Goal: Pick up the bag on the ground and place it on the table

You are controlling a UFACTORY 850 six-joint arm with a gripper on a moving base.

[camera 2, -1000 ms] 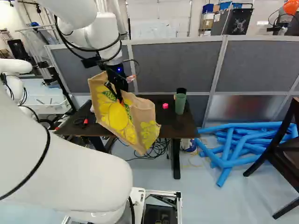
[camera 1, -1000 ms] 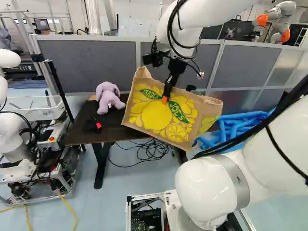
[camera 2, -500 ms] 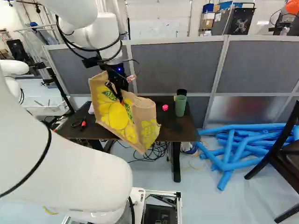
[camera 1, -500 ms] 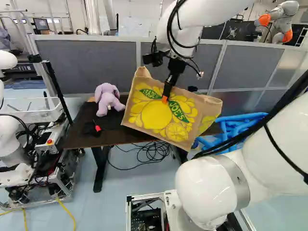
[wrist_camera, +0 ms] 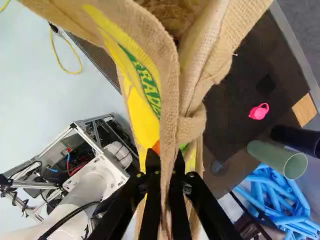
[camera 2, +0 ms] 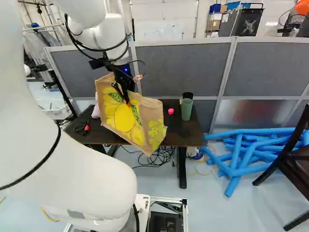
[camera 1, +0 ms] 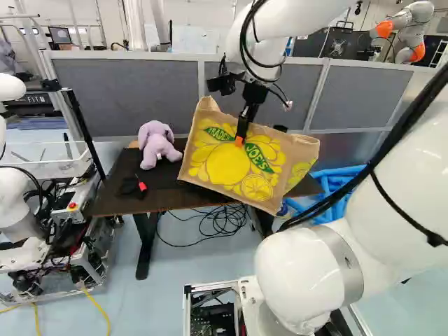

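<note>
The dark surface (camera 1: 112, 199) stands ahead of the base. The tan bag (camera 1: 227, 168) with yellow lemons hangs tilted over its near edge, a lower corner dipping below that edge in the left base view; whether it touches, I cannot tell. The tool (camera 1: 239, 142) has the bag's cloth pinched between its two fingers. A purple plush (camera 1: 157, 145) sits toward the left far corner; a green cup (camera 2: 187, 110) stands near the right edge, a black cup (camera 2: 188, 95) just behind. Nearer the bag lies a pink item (camera 2: 171, 111).
</note>
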